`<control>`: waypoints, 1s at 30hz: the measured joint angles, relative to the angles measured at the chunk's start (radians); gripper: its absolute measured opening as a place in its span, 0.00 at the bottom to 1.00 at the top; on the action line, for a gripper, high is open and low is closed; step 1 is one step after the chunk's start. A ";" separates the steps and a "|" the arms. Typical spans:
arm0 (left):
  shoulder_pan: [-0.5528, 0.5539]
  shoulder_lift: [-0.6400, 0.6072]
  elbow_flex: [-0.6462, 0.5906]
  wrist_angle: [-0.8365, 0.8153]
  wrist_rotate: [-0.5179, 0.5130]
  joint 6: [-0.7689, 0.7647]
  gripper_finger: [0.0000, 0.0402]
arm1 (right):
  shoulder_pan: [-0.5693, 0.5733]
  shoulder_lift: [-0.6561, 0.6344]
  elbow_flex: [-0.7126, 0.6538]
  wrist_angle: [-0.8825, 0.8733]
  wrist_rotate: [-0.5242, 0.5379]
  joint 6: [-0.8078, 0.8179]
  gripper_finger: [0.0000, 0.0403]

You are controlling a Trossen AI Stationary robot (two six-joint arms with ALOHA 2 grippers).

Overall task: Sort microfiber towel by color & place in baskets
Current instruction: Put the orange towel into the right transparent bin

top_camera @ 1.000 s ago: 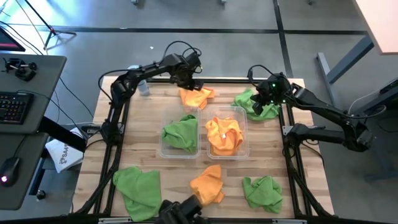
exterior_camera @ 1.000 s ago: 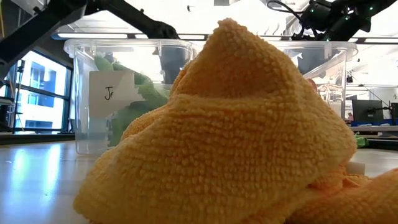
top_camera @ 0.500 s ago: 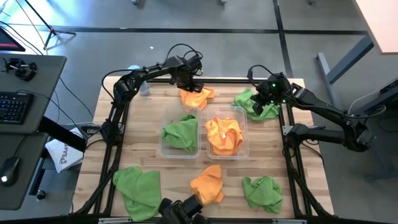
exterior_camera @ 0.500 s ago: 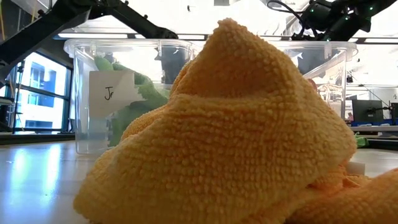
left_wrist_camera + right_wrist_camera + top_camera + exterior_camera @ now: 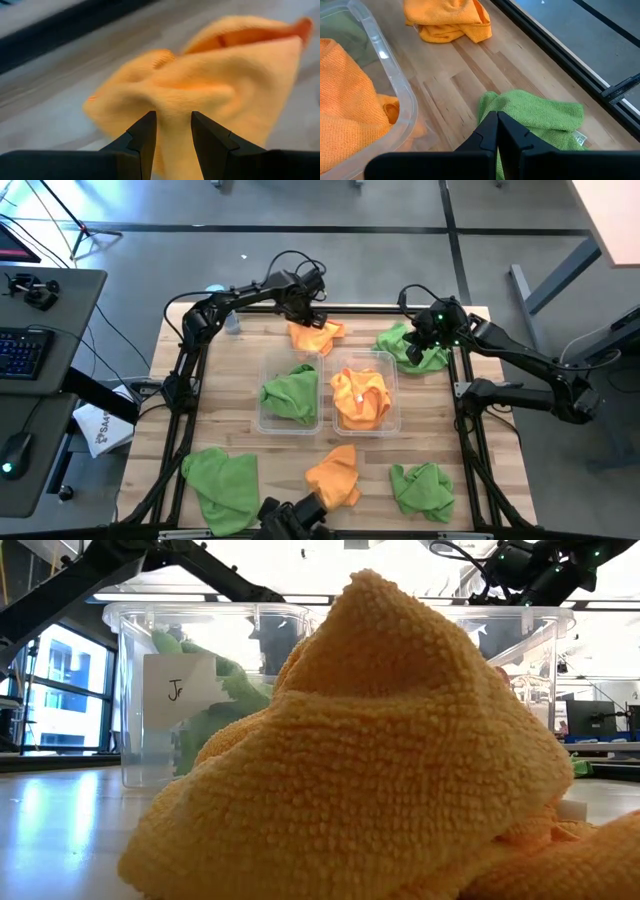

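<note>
My left gripper (image 5: 306, 308) stands at the table's far edge over an orange towel (image 5: 316, 336) that lies bunched on the wood. In the left wrist view its fingers (image 5: 172, 131) stay a narrow gap apart with orange cloth (image 5: 210, 85) below them. My right gripper (image 5: 425, 342) is shut over a green towel (image 5: 404, 348) at the far right. Two clear bins sit mid-table: the left bin (image 5: 262, 420) holds a green towel (image 5: 291, 394), the right bin (image 5: 396, 420) an orange one (image 5: 361, 398). My left gripper hangs part open over a bunched fold (image 5: 186, 97) of the orange towel, coming from above. The cloth puckers below the fingertips. The towel lies on the table. My right gripper's shut tips (image 5: 497, 116) stand at the green towel's edge (image 5: 487, 100); whether they touch it, I cannot tell.
Three more towels lie along the near edge: green (image 5: 222, 476), orange (image 5: 335, 474), green (image 5: 422, 488). The orange one fills the low view (image 5: 370, 760). A small pale-blue bottle (image 5: 231, 324) stands at the far left corner. Bare wood shows between the bins and the near towels.
My left arm has come down a little over the orange towel. The towel lies where it was.
</note>
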 joint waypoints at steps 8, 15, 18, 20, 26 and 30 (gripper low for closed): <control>0.001 0.011 -0.047 0.035 0.054 0.002 0.27 | 0.000 0.000 0.000 0.000 0.000 0.000 0.00; 0.001 0.007 -0.045 0.039 0.024 0.014 0.11 | 0.000 0.000 0.000 0.000 0.000 -0.008 0.00; -0.002 0.007 -0.024 0.038 0.021 0.086 0.02 | 0.000 0.000 0.000 0.000 0.000 -0.008 0.00; -0.013 0.004 0.001 0.032 -0.005 0.134 0.02 | 0.000 0.000 0.000 0.000 0.000 -0.008 0.00; -0.069 -0.076 0.090 0.011 -0.106 0.222 0.00 | 0.000 0.000 0.000 0.000 0.000 -0.008 0.00; -0.112 -0.183 0.117 -0.003 -0.225 0.284 0.00 | 0.000 0.000 0.000 0.000 0.045 -0.015 0.00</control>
